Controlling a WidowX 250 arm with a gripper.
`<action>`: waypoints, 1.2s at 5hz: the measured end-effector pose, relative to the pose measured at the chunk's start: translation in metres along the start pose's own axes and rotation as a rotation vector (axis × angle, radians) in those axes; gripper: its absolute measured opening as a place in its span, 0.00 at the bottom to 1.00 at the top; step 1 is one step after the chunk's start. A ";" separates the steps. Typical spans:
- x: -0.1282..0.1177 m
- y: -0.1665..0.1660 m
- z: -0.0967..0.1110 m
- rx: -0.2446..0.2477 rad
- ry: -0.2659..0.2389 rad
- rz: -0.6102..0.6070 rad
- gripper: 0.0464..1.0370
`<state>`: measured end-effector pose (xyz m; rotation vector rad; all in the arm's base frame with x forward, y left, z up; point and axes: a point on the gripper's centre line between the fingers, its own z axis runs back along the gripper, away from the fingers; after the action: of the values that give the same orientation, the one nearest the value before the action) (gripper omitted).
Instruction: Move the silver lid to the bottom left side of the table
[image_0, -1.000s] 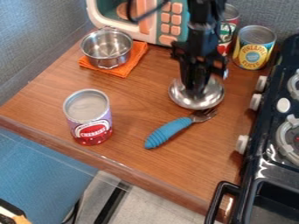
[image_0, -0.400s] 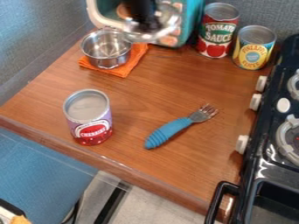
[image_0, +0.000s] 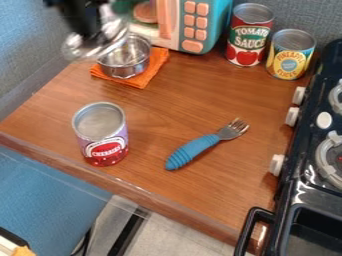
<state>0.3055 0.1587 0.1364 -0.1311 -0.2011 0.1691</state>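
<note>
The black gripper (image_0: 90, 37) hung over the far left corner of the table (image_0: 160, 102), clasping the silver lid (image_0: 99, 47) in midair. The lid was tilted and blurred, and from the camera it overlapped the back left of the metal pot (image_0: 123, 59). The pot stood upright near that corner, on an orange cloth (image_0: 155, 61) that stuck out beyond it to the right and front. A toy microwave (image_0: 223, 16) with orange buttons stood along the far edge. To its right, toward the far right corner, were a red-and-green can (image_0: 249, 35) and, just beside it, a shorter yellow-and-blue can (image_0: 290, 56), both upright. A purple-and-red can (image_0: 101, 131) stood near the left part of the front edge. The fork (image_0: 202, 146) lay right of the table's middle, its blue handle slanting toward the front edge and its metal tines pointing toward the far right corner. Along the right edge was the black toy stove (image_0: 291, 186), its pale knobs facing the table, with a black handle (image_0: 250, 222) by the front right corner.
</note>
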 end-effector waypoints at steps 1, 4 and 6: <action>-0.020 0.031 -0.008 0.028 0.008 0.051 0.24; -0.055 0.067 -0.061 0.110 0.103 0.119 0.24; -0.058 0.056 -0.080 0.110 0.175 0.075 0.30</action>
<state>0.2576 0.1942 0.0396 -0.0435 -0.0128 0.2420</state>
